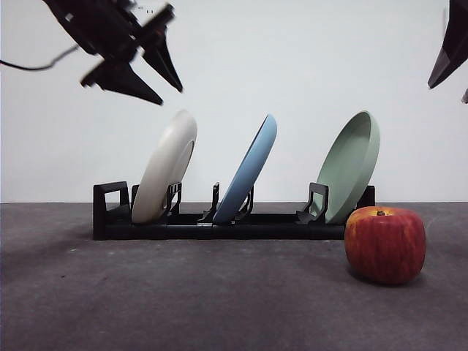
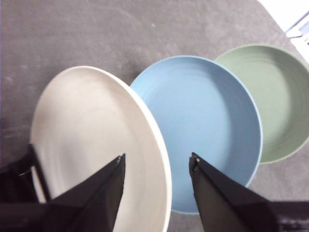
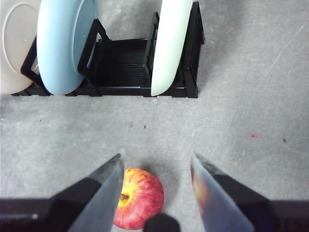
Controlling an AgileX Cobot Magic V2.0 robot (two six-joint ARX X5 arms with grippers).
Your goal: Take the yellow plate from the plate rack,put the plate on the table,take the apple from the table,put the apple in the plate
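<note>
You have a dark grey table (image 1: pixel 183 300) and a plain white wall behind it. Count three plates in the black plate rack (image 1: pixel 219 223): the yellow plate (image 1: pixel 167 167) on the left, a blue plate (image 1: pixel 248 170), a green plate (image 1: pixel 355 164). One apple (image 1: pixel 385 243) sits on the table, near right. The left gripper (image 2: pixel 155 166) hangs open above the yellow plate, holding nothing. Only your right wrist view shows the right gripper (image 3: pixel 157 164) open above the apple.

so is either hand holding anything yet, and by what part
Nothing is held. The left hand hangs open above the yellow plate, which sits in the plate rack. The right hand is open over the apple.
</note>
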